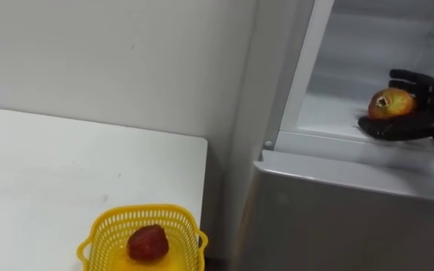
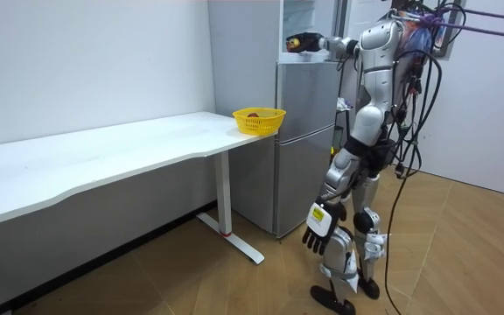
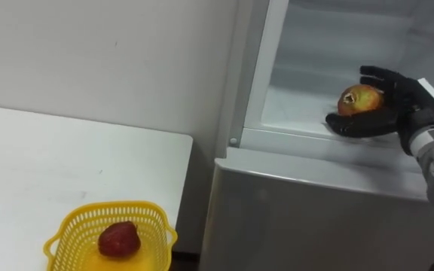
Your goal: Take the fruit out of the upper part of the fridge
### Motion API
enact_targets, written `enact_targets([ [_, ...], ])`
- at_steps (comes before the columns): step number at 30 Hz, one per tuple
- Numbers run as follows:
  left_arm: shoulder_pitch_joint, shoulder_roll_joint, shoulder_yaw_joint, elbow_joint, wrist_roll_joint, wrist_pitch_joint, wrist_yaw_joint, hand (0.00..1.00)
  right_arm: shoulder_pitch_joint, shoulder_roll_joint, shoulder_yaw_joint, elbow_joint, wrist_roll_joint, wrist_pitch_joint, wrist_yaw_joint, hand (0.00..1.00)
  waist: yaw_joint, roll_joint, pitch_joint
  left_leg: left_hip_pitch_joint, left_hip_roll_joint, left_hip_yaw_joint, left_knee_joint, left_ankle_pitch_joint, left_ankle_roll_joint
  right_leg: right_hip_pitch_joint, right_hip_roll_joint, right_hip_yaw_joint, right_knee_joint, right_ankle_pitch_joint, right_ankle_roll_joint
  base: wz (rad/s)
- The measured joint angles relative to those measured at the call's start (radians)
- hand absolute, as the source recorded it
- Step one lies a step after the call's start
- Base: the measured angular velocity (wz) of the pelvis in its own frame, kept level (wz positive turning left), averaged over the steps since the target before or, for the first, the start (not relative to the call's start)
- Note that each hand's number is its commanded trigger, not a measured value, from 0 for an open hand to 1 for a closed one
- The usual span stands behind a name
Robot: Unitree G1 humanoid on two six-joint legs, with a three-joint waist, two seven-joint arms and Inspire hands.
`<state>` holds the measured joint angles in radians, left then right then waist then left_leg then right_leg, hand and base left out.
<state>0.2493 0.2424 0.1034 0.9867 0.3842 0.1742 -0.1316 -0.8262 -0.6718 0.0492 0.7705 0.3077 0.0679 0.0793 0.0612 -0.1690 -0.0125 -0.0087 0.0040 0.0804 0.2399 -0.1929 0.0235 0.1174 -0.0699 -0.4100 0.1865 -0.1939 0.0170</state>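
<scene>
Fingers of the right hand curl under and round a yellow-red pomegranate at the upper right of the frame. The thumb sits below and the rest wrap over its far side, so the fruit rests in a cupped palm rather than a pinch. That hold suits a round, smooth thing that would roll off the shelf of the upper fridge compartment, where it sits just inside the opening. The arm comes in from the right edge, level with the shelf, which probably keeps the wrist clear of the frame and the closed lower door.

A yellow basket stands at the lower left of the frame, at the corner of the white bench nearest the fridge. That looks like the drop-off spot, kept within one arm's swing. A red fruit already lies in it, near the middle, leaving room for another.

In the room view the robot stands upright, close against the fridge front, with the bench on the room view's left. Its left hand hangs low beside the thigh with its fingers loose and holding nothing, and it seems to have no part in this step.

I judge the grasp made and the lift-out not yet begun.
</scene>
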Motion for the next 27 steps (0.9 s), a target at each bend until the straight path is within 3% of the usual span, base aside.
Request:
enact_targets([
  [11, 0.002, 0.008, -0.002, 0.0, 0.0, 0.0, 0.02, 0.0, -0.021, -0.002, 0.001, 0.016, 0.002, 0.019, -0.014, 1.0, -0.001, 0.011, 0.0062, 0.0, 0.0, 0.0, 0.0, 0.0, 0.0, 0.002, 0.002, 0.018, -0.001, 0.0, 0.0, 0.0],
  [23, 0.009, 0.009, -0.003, -0.002, -0.004, 0.001, 0.02, 0.0, -0.021, -0.002, -0.003, 0.013, 0.048, 0.019, -0.048, 1.0, -0.001, 0.016, 0.0028, 0.004, 0.0, 0.001, 0.001, 0.0, 0.0, 0.003, 0.001, 0.01, -0.001, 0.0, 0.0, 0.0],
  [27, 0.007, 0.004, -0.006, -0.007, -0.022, 0.001, 0.021, 0.0, -0.018, -0.001, -0.003, -0.021, 0.086, 0.03, -0.062, 1.0, -0.002, 0.033, 0.0005, 0.007, -0.001, 0.01, -0.002, 0.0, 0.0, 0.003, 0.001, 0.026, -0.001, 0.0, 0.0, -0.03],
])
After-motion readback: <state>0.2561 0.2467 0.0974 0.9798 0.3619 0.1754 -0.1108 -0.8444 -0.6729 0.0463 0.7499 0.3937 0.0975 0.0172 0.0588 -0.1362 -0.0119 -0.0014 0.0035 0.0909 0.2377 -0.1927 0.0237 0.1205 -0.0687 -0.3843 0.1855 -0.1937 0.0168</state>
